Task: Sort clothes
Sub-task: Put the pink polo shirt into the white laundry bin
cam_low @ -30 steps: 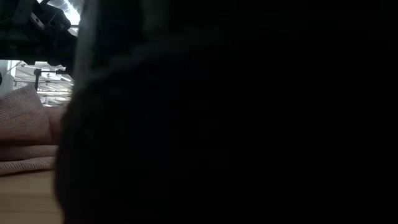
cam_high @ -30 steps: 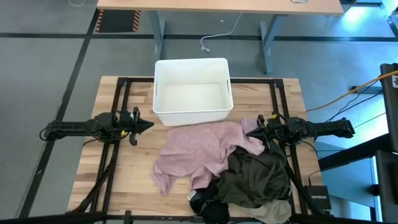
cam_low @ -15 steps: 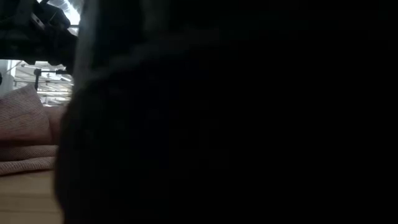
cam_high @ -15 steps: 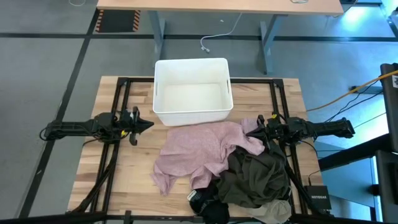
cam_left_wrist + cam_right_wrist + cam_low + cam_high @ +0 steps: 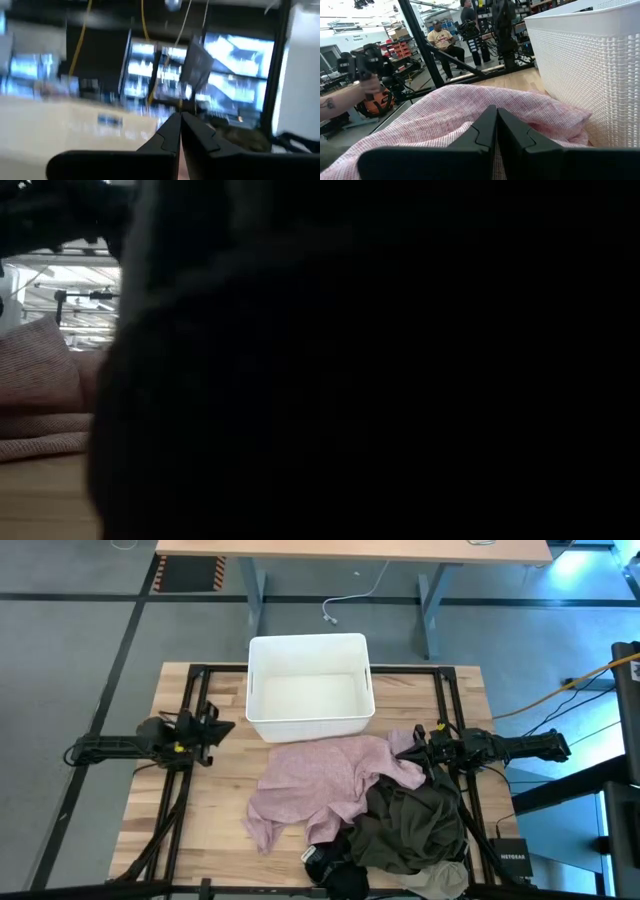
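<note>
High view: a white plastic bin (image 5: 309, 687) sits at the upper centre of the wooden table (image 5: 220, 800). Below it a dusty pink garment (image 5: 315, 785) is spread across the middle, its right edge overlapping a dark olive green garment (image 5: 410, 825) at lower right. A black garment (image 5: 335, 870) and a light beige-grey one (image 5: 445, 880) lie at the bottom edge. The left tool (image 5: 228, 726) hovers at centre left, apart from the clothes; the right tool (image 5: 402, 752) lies at the pink garment's right edge.

Low view: dark fabric fills most of the frame; the pink garment (image 5: 40, 395) shows at far left.

Left wrist view: the left tool's (image 5: 180, 131) fingers are pressed together, holding nothing.

Right wrist view: the right tool (image 5: 496, 131), fingers pressed together, is over the pink garment (image 5: 445, 112), with the bin (image 5: 590, 65) at right. A seated person (image 5: 441, 40) shows at upper centre and a person's hand (image 5: 367, 90) at left.
</note>
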Controlling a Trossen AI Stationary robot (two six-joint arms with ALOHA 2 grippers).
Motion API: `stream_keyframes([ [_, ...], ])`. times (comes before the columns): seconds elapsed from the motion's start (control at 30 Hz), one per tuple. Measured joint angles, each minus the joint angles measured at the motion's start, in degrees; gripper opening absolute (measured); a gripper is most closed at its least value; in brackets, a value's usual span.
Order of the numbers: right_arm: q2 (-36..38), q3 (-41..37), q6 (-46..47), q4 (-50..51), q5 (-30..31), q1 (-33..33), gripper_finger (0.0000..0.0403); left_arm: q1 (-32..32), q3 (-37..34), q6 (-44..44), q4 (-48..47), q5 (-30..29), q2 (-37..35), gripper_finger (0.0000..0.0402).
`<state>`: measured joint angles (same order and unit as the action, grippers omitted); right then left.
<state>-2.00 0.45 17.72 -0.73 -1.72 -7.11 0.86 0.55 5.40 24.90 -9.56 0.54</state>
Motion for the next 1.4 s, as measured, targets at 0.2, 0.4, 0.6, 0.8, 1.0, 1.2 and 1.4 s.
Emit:
stream_keyframes([
  [0.2, 0.0, 0.0, 0.0, 0.0, 0.0, 0.0, 0.003, 0.0, 5.9, -7.7, 4.4, 0.0, 1.5, 0.0008],
  [0.4, 0.0, 0.0, 0.0, 0.0, 0.0, 0.0, 0.003, 0.0, 16.8, -15.5, 3.4, 0.4, 14.4, 0.0008],
  [0.6, 0.0, 0.0, 0.0, 0.0, 0.0, 0.0, 0.003, 0.0, 30.8, -29.4, -5.5, 0.4, 33.9, 0.0008],
  [0.8, 0.0, 0.0, 0.0, 0.0, 0.0, 0.0, 0.003, 0.0, 42.0, -42.7, -4.6, 0.0, 51.4, 0.0008],
  [1.0, 0.0, 0.0, 0.0, 0.0, 0.0, 0.0, 0.003, 0.0, 53.5, -39.6, -1.8, -2.9, 63.6, 0.0036],
  [1.2, 0.0, 0.0, 0.0, 0.0, 0.0, 0.0, 0.003, -0.3, 61.3, -31.8, -4.4, -2.9, 73.6, 0.0124],
  [1.4, 0.0, 0.0, 0.0, 0.0, 0.0, 0.0, 0.003, -1.8, 71.0, -23.4, -19.0, -3.0, 82.6, 0.0212],
])
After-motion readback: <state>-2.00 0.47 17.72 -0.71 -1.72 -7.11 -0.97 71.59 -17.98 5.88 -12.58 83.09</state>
